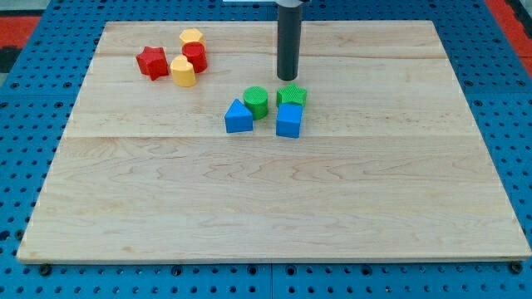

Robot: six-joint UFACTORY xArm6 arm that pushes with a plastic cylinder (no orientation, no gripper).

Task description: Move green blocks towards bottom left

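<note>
A green cylinder (256,100) and a green star-like block (293,94) sit near the board's upper middle. A blue triangular block (238,117) touches the green cylinder at its lower left. A blue cube (288,120) sits right below the green star block, touching it. My tip (288,78) stands just above the green star block, at its top edge, a small gap or light contact that I cannot tell apart. The rod rises out of the view's top.
A red star (151,62), a red cylinder (195,56), a yellow hexagon (191,37) and a yellow rounded block (183,72) cluster at the upper left. The wooden board (266,208) lies on a blue pegboard (25,124).
</note>
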